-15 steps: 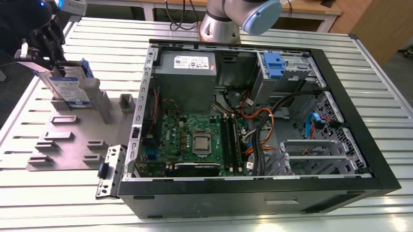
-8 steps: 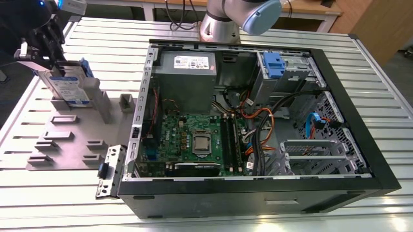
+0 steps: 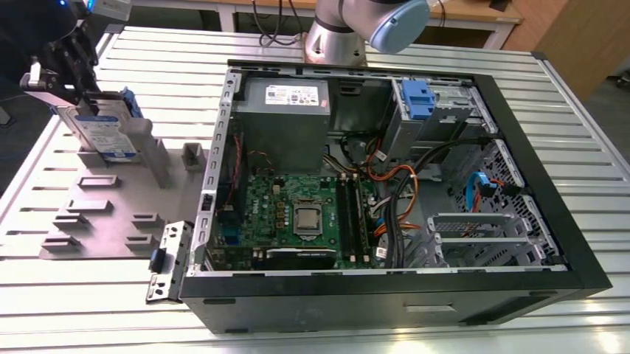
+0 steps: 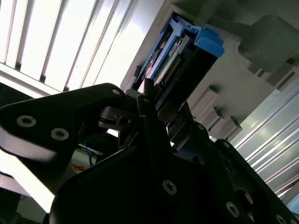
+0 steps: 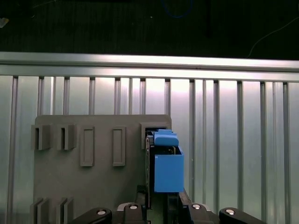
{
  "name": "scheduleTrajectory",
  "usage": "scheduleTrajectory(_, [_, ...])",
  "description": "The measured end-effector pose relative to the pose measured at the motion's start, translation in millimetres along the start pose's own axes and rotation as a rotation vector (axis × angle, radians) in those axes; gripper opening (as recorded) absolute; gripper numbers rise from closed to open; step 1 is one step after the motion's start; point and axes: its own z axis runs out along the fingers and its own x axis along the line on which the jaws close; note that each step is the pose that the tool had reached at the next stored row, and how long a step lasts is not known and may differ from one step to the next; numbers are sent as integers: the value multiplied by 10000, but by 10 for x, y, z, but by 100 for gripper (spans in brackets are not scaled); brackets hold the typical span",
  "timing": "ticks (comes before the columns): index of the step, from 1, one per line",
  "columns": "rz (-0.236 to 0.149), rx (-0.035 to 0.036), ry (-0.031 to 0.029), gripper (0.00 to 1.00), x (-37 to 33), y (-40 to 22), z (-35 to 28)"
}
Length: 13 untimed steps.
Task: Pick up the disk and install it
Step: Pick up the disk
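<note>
Pickup is underway: the end effector (image 3: 79,102) is clamping the disk (image 3: 103,133), standing in the rack (image 3: 108,214) below; clearing it is likely calling for a straight lift.

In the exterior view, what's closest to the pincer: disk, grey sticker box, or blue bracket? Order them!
1. Disk, gripped in the pincer, at the exterior view's left.
2. Grey sticker box, inside the computer.
3. Blue bracket, farther toward the exterior view's right.
</note>
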Motion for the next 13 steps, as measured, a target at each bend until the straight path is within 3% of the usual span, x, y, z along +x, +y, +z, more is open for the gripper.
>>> scheduleTrajectory(13, [0,-1,1,35,0,0,-4])
